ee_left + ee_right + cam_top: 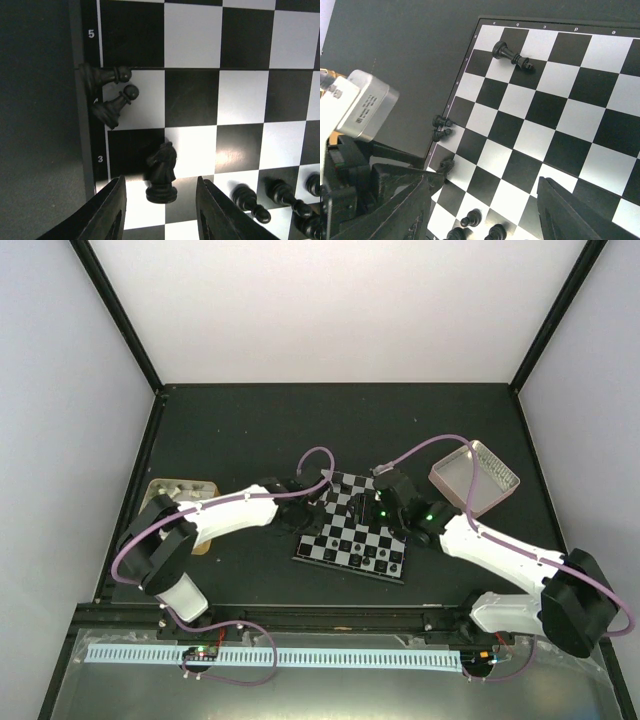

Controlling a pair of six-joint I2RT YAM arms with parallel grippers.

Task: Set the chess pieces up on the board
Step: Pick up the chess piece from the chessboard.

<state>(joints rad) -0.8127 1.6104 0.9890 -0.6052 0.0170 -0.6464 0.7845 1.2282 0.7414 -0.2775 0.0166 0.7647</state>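
Knight point(161, 167) on its side near edge of board point(245, 100), straddled by left hand point(160, 181), parted and not touching it, presumably squared up for a grasp. Right hand point(491, 181) spread, empty, held clear over board.

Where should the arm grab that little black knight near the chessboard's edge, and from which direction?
Take the knight across its narrow body, just next to the wider round base, coming down from above. It appears to lie on its side on the chessboard with both sides free, and the open left gripper has one finger on either side, so closing there looks simplest.
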